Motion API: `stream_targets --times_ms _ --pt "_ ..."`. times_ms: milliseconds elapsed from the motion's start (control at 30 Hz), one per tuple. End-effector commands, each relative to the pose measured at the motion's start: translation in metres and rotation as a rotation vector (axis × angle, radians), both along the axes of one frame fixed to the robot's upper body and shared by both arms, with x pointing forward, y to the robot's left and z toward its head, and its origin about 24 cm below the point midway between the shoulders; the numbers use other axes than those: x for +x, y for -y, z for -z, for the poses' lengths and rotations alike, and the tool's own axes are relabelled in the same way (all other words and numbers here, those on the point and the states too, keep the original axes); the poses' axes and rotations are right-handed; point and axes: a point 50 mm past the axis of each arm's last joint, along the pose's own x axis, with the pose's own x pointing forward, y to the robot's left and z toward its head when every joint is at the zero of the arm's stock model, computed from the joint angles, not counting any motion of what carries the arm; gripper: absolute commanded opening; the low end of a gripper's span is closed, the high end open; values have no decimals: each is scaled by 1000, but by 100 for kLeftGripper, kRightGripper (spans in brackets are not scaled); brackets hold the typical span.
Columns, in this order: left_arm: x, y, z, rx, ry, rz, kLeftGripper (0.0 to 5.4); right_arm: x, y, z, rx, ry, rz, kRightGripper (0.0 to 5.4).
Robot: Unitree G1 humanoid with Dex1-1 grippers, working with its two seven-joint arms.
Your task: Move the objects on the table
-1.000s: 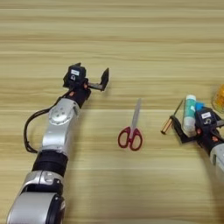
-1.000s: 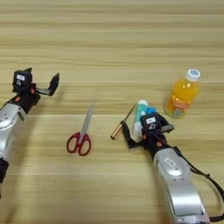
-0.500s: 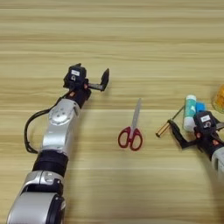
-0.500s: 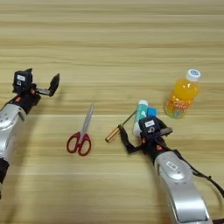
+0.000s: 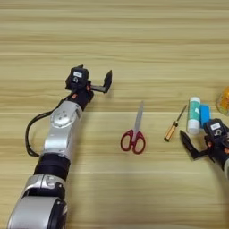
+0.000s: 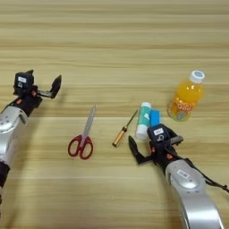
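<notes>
The right gripper [image 6: 150, 150] sits low over the desk [image 6: 114, 44] with its fingers spread wide and nothing between them. Its near side is just below the lower ends of the white tube [image 6: 143, 120] and the flat blue block [image 6: 154, 118], which lie side by side, touching or nearly so, both with their long axes running away from the robot. The small screwdriver [image 6: 125, 129] lies just left of the tube, slanting from its amber handle at lower left to its tip at upper right, close beside the gripper's left finger. So the nearest things are directly ahead of this gripper and slightly left.

The orange-juice bottle [image 6: 185, 96] stands upright further out to the right, apart from the block. The red-handled scissors [image 6: 83, 136] lie closed, handles toward the robot, about midway between the two arms.

The left gripper [image 5: 91, 80] is also spread wide and holds nothing, well apart from everything, over bare wood at the left. Open desk lies all around.
</notes>
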Motion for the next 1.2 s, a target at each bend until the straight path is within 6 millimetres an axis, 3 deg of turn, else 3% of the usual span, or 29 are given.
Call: stream_targets --times_ms 33,900,1200 --pt "3 4 -3 -3 11 7 540 -1 0 5 0 -31 -3 537" --pt "1 4 -3 -3 13 9 540 16 -5 20 10 -40 -14 537" --pt "1 4 -3 -2 12 8 540 19 -6 22 16 -43 -9 417"
